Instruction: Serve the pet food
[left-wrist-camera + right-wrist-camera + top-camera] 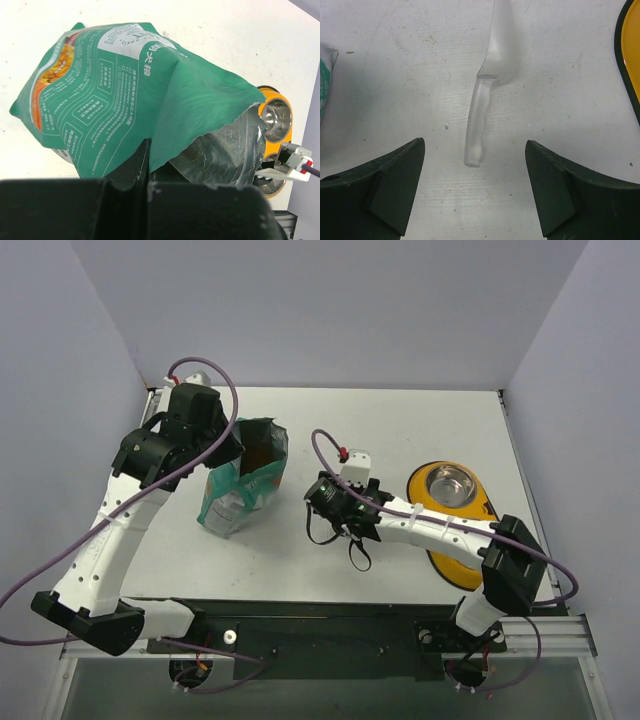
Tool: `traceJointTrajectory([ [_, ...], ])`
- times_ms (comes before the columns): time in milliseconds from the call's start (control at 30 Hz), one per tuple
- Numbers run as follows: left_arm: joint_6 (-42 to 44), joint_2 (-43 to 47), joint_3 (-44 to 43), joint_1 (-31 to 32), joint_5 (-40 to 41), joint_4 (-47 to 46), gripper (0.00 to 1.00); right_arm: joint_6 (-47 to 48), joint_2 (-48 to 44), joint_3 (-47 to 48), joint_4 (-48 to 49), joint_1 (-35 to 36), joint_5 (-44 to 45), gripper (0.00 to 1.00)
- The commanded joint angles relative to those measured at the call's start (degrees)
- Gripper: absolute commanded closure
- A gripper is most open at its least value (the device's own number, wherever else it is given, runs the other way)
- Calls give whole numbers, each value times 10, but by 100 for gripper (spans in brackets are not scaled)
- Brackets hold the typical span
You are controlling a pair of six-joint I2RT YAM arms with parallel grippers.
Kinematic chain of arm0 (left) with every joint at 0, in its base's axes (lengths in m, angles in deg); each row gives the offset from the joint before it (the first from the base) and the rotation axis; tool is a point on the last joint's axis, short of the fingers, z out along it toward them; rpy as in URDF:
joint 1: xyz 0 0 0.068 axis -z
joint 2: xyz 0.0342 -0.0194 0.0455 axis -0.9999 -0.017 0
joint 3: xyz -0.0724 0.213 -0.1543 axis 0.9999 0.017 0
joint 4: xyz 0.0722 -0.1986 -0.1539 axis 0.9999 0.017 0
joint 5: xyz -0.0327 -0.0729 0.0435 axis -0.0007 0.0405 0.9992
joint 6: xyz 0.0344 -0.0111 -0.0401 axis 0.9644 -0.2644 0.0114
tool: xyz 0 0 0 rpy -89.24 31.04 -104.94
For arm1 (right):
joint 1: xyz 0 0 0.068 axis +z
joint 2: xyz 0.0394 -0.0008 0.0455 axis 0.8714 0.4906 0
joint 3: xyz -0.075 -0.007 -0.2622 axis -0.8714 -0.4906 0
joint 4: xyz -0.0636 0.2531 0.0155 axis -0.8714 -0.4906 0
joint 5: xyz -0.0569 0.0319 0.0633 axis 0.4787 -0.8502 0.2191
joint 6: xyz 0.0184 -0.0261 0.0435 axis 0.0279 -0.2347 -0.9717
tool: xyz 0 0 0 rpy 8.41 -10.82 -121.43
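The teal-green bag (240, 485) leans on the table with its mouth (262, 445) open upward. My left gripper (215, 445) is shut on the bag's rim and holds it up; the left wrist view shows its fingers (137, 165) pinching the green edge (165, 145). Brown pet food shows in the open mouth; the bag's inside is dark, with silvery lining (225, 150). My right gripper (316, 502) is open and low over the table. In the right wrist view the clear scoop's handle (475, 125) lies between the spread fingers (400, 175), untouched.
An orange double feeder (455, 565) with a steel bowl (452, 485) lies right of my right gripper; its edge shows in the right wrist view (630, 60) and it also shows in the left wrist view (272, 100). Grey walls enclose the table on three sides.
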Motion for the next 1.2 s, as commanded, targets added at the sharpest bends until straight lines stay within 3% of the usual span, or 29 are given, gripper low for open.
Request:
traceJointTrajectory([
  [0,-9,44,-14,4,27,-2,100,-9,33,27,-16,28,117,23],
  [200,-14,57,4,4,43,-13,100,61,30,-50,162,43,150,23],
  [333,1,59,-11,4,62,-12,100,87,70,-55,221,47,181,23],
  [700,8,73,-3,4,82,-20,100,-3,133,-80,240,53,228,29],
  [900,6,65,11,4,92,-33,100,-22,184,-90,281,52,218,40],
  [1167,-1,46,16,5,73,-53,100,-61,230,-87,275,44,233,40],
])
